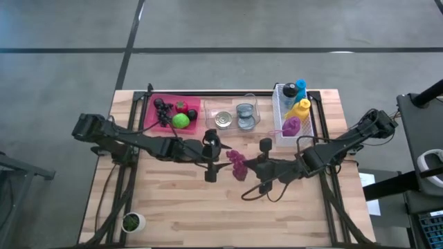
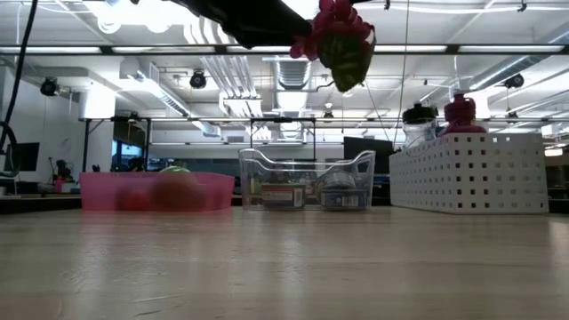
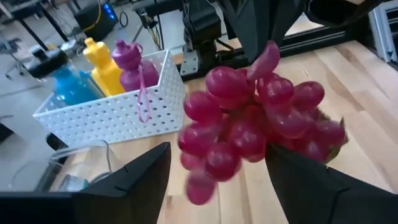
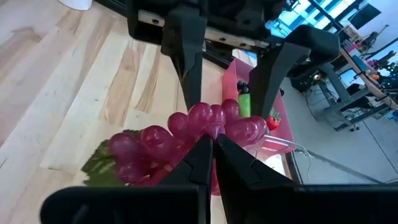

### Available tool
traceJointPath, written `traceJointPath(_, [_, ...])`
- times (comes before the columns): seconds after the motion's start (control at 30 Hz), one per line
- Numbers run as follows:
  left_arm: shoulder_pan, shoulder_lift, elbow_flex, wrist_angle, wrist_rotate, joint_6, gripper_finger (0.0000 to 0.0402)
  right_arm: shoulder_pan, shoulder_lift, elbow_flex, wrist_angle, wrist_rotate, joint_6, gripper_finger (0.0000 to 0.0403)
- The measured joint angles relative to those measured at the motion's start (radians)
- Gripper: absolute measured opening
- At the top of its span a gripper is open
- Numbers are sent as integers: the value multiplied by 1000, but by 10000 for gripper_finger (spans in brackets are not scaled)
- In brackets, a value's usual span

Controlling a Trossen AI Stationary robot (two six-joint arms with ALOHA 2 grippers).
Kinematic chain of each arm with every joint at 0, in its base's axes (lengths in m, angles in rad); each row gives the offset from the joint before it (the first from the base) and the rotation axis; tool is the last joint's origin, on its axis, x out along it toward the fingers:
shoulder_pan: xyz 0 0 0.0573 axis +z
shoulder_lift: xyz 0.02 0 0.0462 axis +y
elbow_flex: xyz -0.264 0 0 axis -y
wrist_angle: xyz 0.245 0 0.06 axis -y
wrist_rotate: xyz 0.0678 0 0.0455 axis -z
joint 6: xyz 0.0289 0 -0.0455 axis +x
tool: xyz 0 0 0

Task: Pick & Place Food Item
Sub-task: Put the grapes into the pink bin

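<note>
A bunch of purple-red grapes (image 1: 237,163) hangs above the middle of the wooden counter (image 1: 180,207), clear of its surface in the low view, with a green leaf at one side. The right gripper (image 4: 213,163) is clamped on the bunch, its fingers nearly together around the fruit. The left gripper (image 3: 217,171) faces it from the other side, its fingers spread wide on either side of the grapes without closing on them. Behind, along the far edge, sit a pink tray (image 1: 156,104) with a green apple (image 1: 181,121) and a strawberry (image 1: 182,106), a clear bin (image 1: 231,114) of cans, and a white perforated basket (image 1: 279,114) holding blue, yellow and purple bottles.
</note>
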Motion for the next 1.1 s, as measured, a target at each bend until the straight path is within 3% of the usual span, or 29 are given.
traceJointPath(0.23, [5, 26, 2, 51, 0, 85, 216, -1, 0, 0, 10, 0, -5, 11])
traceJointPath(0.7, [8, 31, 1, 48, -1, 141, 11, 0, 0, 0, 15, -5, -7, 11])
traceJointPath(1.1, [9, 31, 1, 47, -1, 117, 28, 0, 0, 0, 15, -5, -20, 11])
